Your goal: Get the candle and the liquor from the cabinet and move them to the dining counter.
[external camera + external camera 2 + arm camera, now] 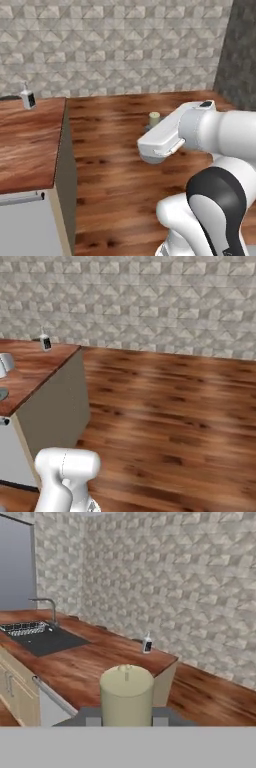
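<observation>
With the fingers clamped on the candle at the frame's bottom centre, a jolt nearing the worktop could tip it loose.

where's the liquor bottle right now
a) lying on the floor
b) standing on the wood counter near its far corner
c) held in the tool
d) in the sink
b: the liquor stands upright on the dining counter near its far corner, while the tool holds the candle.
</observation>
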Robot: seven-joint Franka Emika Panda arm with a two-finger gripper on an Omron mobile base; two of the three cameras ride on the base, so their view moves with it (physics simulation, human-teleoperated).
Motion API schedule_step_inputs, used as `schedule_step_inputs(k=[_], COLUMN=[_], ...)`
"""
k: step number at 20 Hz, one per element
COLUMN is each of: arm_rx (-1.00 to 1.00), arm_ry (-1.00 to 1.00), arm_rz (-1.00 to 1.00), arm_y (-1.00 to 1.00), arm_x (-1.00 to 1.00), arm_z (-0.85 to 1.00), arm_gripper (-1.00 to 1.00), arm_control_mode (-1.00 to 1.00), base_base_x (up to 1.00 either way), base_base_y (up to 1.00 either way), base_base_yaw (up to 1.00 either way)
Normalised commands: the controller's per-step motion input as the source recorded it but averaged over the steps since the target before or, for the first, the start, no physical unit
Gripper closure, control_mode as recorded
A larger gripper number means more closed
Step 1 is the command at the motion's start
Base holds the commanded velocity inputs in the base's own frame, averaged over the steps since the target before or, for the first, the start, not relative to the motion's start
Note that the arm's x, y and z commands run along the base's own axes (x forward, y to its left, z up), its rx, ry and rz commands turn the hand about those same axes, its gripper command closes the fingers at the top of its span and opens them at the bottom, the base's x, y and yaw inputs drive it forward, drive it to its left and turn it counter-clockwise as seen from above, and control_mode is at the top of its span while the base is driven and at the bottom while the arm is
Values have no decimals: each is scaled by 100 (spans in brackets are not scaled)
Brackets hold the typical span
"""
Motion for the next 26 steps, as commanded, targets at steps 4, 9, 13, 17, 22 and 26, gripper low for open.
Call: schedule_step_inputs(k=[4,9,13,17,22,26], arm_rx=[0,0,0,0,0,0], arm_ry=[0,0,0,0,0,0], arm_rz=[0,0,0,0,0,0], arm_y=[0,0,0,0,0,0], arm_x=[0,0,0,0,0,0], arm_z=[0,0,0,0,0,0], arm_gripper=[100,100,100,100,100,100], arm_control_mode=[100,100,100,100,100,100], base_base_x=[100,97,86,60,41,34], base_base_y=[-21,-29,-34,-58,-81,-86], base_base_yaw=[44,43,44,36,28,22])
